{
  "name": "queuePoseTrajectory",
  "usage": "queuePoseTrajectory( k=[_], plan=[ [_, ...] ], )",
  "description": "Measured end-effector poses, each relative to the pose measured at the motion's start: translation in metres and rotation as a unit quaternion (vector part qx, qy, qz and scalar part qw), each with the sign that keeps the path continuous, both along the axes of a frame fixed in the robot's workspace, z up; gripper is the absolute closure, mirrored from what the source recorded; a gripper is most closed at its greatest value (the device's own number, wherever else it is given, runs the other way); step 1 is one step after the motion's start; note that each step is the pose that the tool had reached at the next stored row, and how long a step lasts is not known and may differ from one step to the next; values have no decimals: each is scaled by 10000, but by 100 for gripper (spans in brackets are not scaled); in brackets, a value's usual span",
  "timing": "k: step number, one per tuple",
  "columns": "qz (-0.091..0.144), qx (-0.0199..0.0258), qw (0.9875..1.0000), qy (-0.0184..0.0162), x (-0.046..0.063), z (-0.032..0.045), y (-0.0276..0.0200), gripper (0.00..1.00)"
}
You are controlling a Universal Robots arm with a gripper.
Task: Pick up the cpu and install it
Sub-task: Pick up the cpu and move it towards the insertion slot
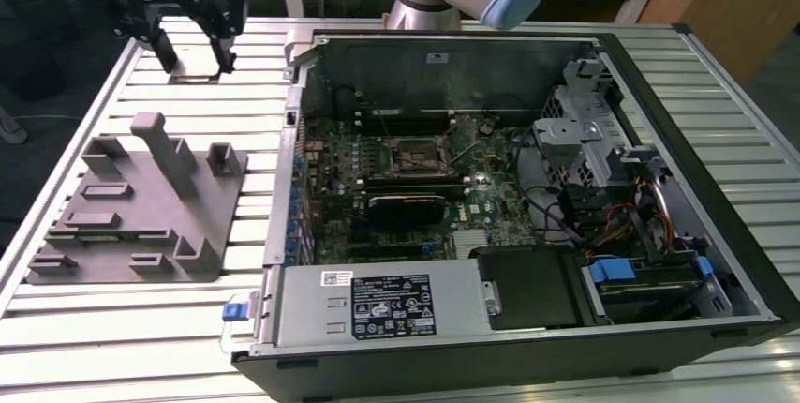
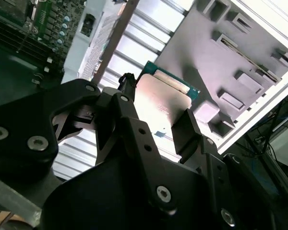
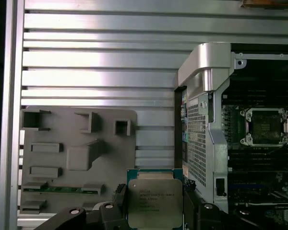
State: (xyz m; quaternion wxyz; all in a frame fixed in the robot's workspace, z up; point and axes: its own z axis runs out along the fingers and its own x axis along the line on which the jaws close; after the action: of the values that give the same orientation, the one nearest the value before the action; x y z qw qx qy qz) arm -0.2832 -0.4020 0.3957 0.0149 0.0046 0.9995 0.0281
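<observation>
The tool (image 1: pixel 197 61) hangs over the slatted metal counter (image 1: pixel 125 328) near its far corner on the exterior view's left, beyond the far end of the grey moulded fixture (image 1: pixel 138 206). Its two dark fingers (image 3: pixel 119 197) are closed on the cpu (image 3: pixel 155 203), one on each of two opposite edges. In both wrist views the chip sits flat between them, its silver top showing and a thin green rim around it. The chip is well clear of the counter. The open computer case (image 1: pixel 700 159) lies on its side along the counter's edge on the exterior view's right, well apart from the tool. On the motherboard inside it, the square socket (image 1: pixel 410 155) stands open and bare within its metal frame.
</observation>
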Motion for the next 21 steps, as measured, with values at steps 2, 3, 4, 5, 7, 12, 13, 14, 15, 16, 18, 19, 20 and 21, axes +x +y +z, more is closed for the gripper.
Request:
queuePoseTrajectory(
  k=[2,3,4,5,7,12,13,14,15,16,18,19,20,21],
  plan=[
    [1,0,10000,0,60,0,1,45],
    [0,0,10000,0,90,-1,1,45],
    [1,0,10000,0,120,0,2,45],
    [1,0,10000,0,149,0,2,45],
    [0,0,10000,0,206,0,4,45],
    [1,0,10000,0,348,0,7,45],
    [1,0,10000,0,379,0,7,45],
    [1,0,10000,0,407,0,8,45],
    [0,0,10000,0,436,0,8,45],
    [0,0,10000,0,462,0,9,45],
    [0,0,10000,0,516,0,10,45],
    [1,0,10000,0,542,0,11,45],
    [1,0,10000,0,566,-1,12,45],
    [1,0,10000,0,588,0,13,45]
  ],
)
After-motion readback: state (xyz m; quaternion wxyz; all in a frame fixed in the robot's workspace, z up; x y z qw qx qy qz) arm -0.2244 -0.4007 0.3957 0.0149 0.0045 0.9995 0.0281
